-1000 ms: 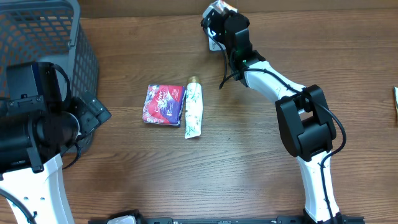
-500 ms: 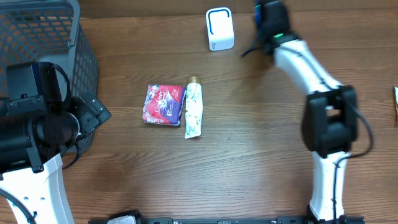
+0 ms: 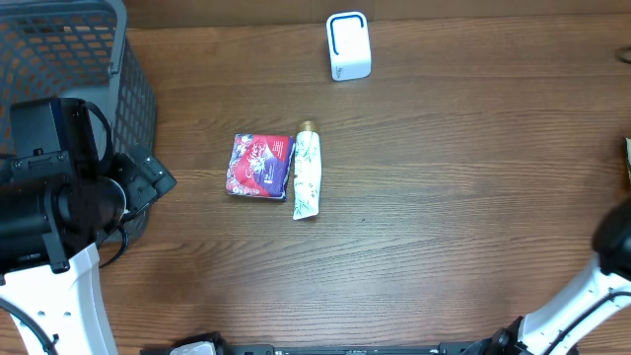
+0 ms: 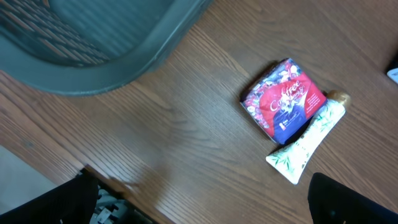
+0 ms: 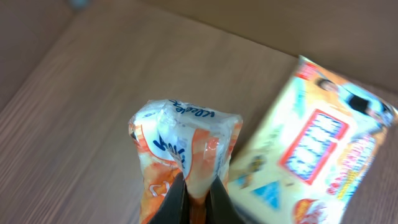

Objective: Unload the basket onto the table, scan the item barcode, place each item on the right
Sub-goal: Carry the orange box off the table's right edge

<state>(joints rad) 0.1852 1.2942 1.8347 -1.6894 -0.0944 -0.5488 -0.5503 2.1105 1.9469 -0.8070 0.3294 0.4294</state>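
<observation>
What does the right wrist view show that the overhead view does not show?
Only the right wrist view: the right gripper shut on an orange and white packet, with a yellow packet beside it. Only the overhead view: the white scanner, the red packet, the tube and the grey basket. Both: the wooden table.

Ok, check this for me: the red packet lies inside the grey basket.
Not right. The red packet lies on the table, outside the grey basket, beside a tube. The overhead view shows it.
</observation>
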